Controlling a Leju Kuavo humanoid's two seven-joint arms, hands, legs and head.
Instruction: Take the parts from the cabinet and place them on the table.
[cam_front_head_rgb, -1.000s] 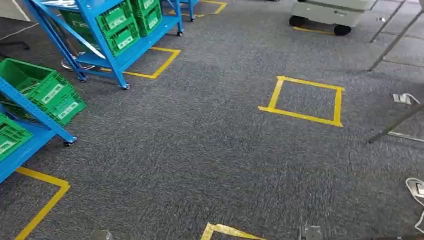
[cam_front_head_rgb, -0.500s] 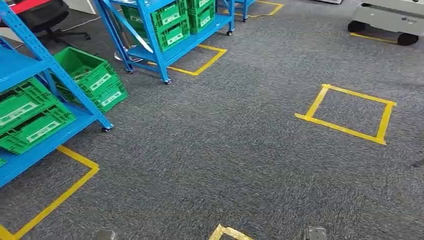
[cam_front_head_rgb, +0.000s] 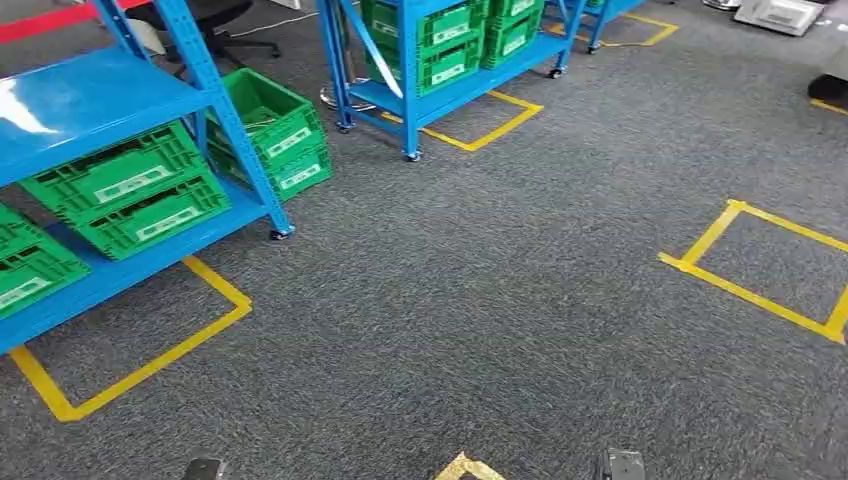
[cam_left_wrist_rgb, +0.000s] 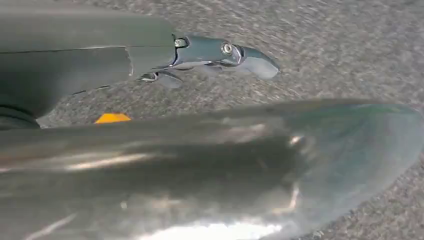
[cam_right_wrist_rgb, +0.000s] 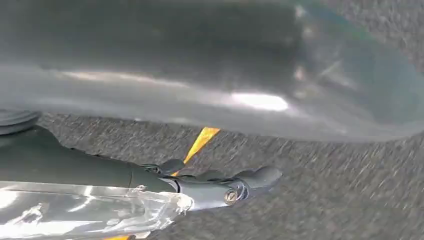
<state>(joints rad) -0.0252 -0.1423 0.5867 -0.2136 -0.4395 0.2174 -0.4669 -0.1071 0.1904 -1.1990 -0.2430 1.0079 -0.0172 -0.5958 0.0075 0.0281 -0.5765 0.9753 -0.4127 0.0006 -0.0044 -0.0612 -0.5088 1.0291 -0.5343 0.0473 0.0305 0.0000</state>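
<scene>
where carpet (cam_front_head_rgb: 500, 300) opens, blue rack (cam_front_head_rgb: 120, 110) edges left

White labels (cam_front_head_rgb: 130, 184) sit on the green crates (cam_front_head_rgb: 120, 176), but their print is too small to read.

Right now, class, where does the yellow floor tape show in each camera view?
Head view: yellow tape corner at the bottom edge, centre.
Left wrist view: a small patch close beside the left hand.
Right wrist view: a strip running behind the right hand.
Shared landmark: the grey carpet.
</scene>
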